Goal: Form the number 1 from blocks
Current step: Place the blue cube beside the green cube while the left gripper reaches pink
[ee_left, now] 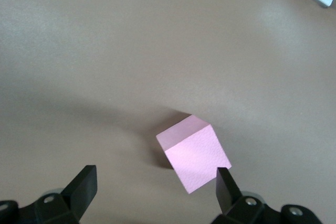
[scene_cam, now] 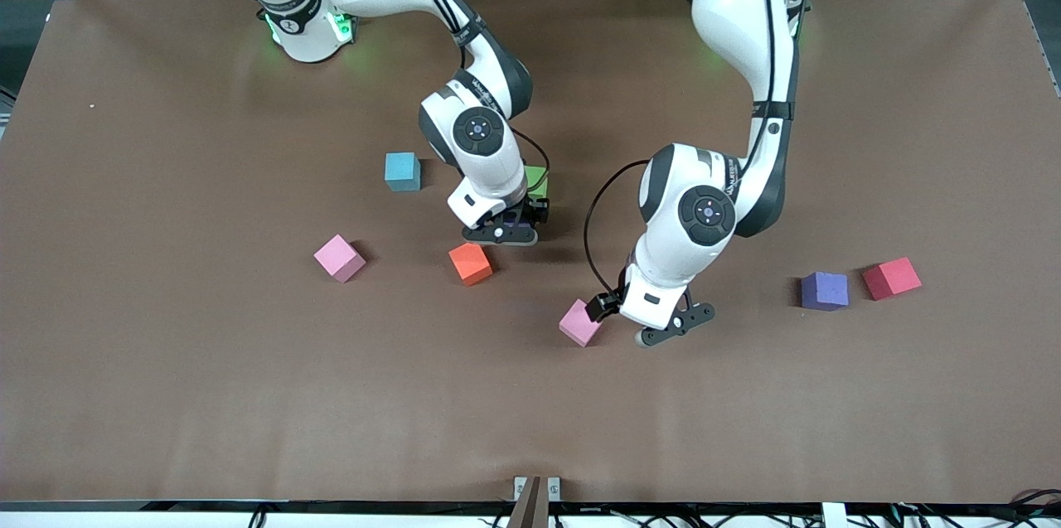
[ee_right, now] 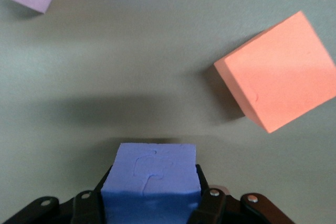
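Note:
My right gripper (scene_cam: 502, 233) is shut on a purple block (ee_right: 151, 174) and holds it low over the table, between the green block (scene_cam: 537, 180) and the orange block (scene_cam: 470, 263). The orange block (ee_right: 278, 72) lies tilted a short way off the held one. My left gripper (ee_left: 155, 188) is open well above a pink block (ee_left: 193, 153), which lies at an angle close to one finger (ee_left: 226, 182). In the front view this pink block (scene_cam: 579, 322) shows beside the left gripper (scene_cam: 670, 331). The arm hides part of the green block.
A light blue block (scene_cam: 402, 171) and a second pink block (scene_cam: 339, 257) lie toward the right arm's end. Another purple block (scene_cam: 824, 290) and a red block (scene_cam: 891, 278) sit side by side toward the left arm's end. The brown table (scene_cam: 249, 395) is bare nearer the camera.

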You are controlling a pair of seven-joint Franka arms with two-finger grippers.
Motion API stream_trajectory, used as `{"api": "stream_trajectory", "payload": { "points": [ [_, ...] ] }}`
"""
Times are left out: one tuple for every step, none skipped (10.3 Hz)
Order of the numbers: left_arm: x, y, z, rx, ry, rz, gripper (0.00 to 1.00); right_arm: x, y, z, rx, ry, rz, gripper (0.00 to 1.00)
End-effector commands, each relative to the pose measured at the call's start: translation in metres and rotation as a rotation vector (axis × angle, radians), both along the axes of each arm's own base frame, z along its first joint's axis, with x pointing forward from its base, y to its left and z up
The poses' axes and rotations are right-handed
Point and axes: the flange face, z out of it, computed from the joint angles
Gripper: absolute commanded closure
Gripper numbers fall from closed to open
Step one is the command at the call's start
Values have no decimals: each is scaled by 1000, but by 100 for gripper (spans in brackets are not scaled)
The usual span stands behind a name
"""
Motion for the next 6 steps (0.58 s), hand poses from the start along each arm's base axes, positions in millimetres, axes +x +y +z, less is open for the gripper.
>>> {"api": "stream_trajectory", "payload": {
  "points": [
    [6,-12,3,-47,2,61,0,-13,13,-4,-1,2,0,47],
    [8,-16,2,-104,16,133,0,-20,17,-7,-5,10,1,47],
    [7,-24,-2,-126,33,182,0,-24,14,-14,-16,23,-2,47],
    [7,-25,-5,-128,41,206,0,-31,14,-20,-25,32,4,47],
    [4,-29,-19,-117,60,237,0,-35,16,-22,-26,33,10,47],
    [3,-33,-28,-114,70,263,0,-38,18,-23,-24,38,11,47]
  ]
}}
